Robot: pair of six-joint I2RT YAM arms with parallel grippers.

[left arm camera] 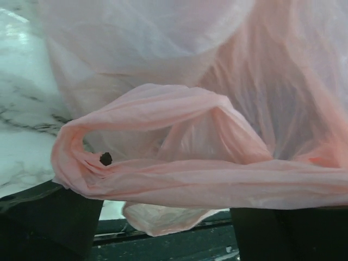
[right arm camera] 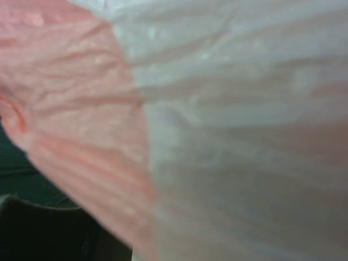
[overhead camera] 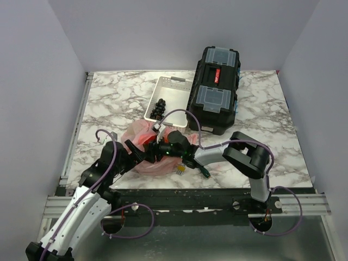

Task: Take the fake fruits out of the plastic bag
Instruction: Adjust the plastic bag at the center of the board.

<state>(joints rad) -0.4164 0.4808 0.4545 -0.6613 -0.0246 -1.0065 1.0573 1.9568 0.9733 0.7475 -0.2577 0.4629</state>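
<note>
The pink-red plastic bag (overhead camera: 145, 142) lies crumpled at the table's near middle, between my two grippers. My left gripper (overhead camera: 134, 150) is at its left side. In the left wrist view its dark fingers (left arm camera: 49, 223) stand wide apart, and a folded band of the bag (left arm camera: 206, 179) is draped across them. My right gripper (overhead camera: 161, 147) is pushed into the bag from the right. In the right wrist view, bag film (right arm camera: 217, 136) covers most of the picture, and a dark finger shows at the lower left. Fake grapes show in the top external view.
A white tray (overhead camera: 175, 87) holding a cluster of black grapes (overhead camera: 159, 107) stands behind the bag. A black toolbox (overhead camera: 215, 87) stands to the tray's right. A small yellow tag (overhead camera: 179, 169) lies near the front edge. Grey walls enclose the marble table (overhead camera: 109, 103).
</note>
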